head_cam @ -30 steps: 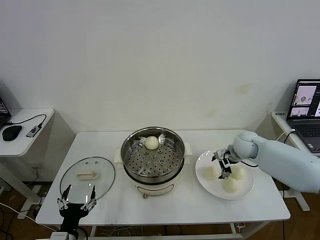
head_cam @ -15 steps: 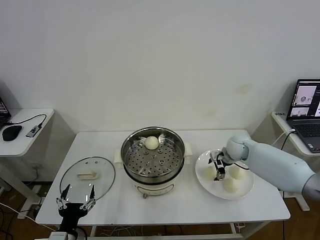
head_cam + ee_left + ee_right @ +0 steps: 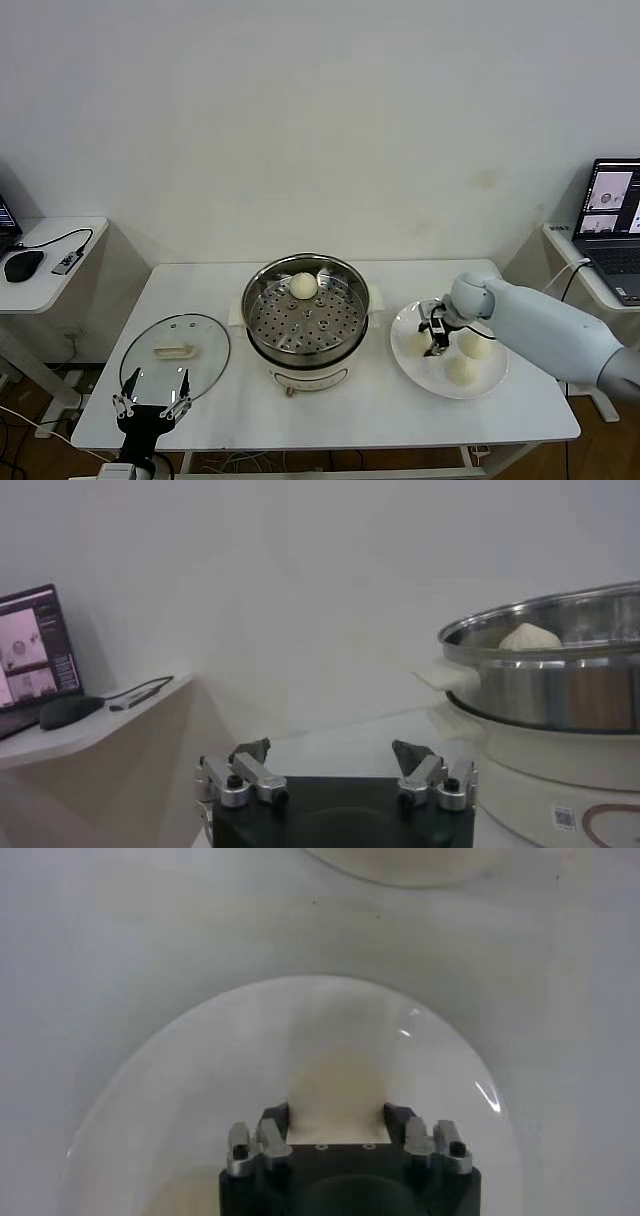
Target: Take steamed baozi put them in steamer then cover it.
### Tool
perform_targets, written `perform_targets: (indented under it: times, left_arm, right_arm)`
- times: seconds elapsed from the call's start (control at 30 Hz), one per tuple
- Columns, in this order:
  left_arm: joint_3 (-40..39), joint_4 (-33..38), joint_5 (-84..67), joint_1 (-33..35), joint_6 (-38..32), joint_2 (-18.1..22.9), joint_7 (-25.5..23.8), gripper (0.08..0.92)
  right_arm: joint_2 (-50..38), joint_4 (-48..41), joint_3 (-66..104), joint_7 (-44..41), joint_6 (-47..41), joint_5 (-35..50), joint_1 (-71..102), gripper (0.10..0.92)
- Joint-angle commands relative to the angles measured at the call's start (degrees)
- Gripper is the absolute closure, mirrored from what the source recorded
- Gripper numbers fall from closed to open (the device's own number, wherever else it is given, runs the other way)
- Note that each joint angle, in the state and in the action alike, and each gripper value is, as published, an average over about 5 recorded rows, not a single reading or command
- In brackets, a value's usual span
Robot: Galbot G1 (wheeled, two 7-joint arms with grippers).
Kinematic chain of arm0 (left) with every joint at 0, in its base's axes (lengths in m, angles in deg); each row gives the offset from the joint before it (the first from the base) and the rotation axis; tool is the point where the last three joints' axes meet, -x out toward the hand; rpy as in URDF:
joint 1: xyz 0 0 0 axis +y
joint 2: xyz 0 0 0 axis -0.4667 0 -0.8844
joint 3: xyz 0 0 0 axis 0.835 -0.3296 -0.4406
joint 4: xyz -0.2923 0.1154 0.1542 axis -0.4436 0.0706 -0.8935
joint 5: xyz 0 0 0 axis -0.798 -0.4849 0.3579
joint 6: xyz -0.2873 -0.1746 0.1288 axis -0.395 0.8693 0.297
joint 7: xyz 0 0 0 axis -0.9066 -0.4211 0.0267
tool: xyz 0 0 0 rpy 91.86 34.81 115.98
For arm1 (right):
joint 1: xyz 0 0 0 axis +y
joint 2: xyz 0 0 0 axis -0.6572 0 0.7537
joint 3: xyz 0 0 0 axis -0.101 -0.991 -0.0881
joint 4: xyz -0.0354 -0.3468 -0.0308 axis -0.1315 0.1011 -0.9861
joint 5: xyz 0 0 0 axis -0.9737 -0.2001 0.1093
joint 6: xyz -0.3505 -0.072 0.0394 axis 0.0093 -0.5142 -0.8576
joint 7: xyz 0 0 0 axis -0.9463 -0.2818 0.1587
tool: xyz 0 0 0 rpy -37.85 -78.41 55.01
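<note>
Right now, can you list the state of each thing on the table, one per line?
Steamer: uncovered, one bun on its tray.
Glass lid: off, lying flat on the table left of the steamer.
Plate: holds three buns.
Right claw: shut on the plate's left bun.
Left claw: open, idle at the table's near left edge.

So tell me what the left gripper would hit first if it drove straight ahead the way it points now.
Probably nothing on the table. In its wrist view the left gripper, open, points level across the table, with the steamer off to one side. Straight ahead only the bare wall shows, though depth is hard to judge.
</note>
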Motion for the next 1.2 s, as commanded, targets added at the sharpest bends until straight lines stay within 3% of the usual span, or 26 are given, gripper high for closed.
perform_targets:
  times: [0.03,0.3,0.6,0.97,1.2]
  left_arm:
    - [0.1,0.08,-0.13,-0.04,0.16,-0.23,-0.08,0.177]
    - [0.55,0.27,-0.92,-0.05,0.4,-1.05,-0.15,0.177]
    - [0.41,0.25,-1.56,-0.34,0.34,-1.31,-0.19,0.177]
    - [0.49,-0.2,-2.25,-0.77,0.08,-1.24,-0.26,0.177]
    - [0.6,-0.82,-2.42,-1.36,-0.15,-1.0,-0.29,0.177]
  right_arm:
    - [-3.99,5.34,-3.58,-0.61,-1.5,5.52,-9.42,0.448]
    - [-5.76,13.65,-17.74,-0.15,-5.72,16.69,-31.22,0.44]
    - [3.82,18.93,-24.29,3.05,-13.44,31.66,-43.96,0.431]
    - [24.11,10.91,-20.9,9.26,-20.25,37.74,-34.34,0.423]
    - [31.12,4.67,-20.56,11.39,-22.25,36.93,-29.26,0.423]
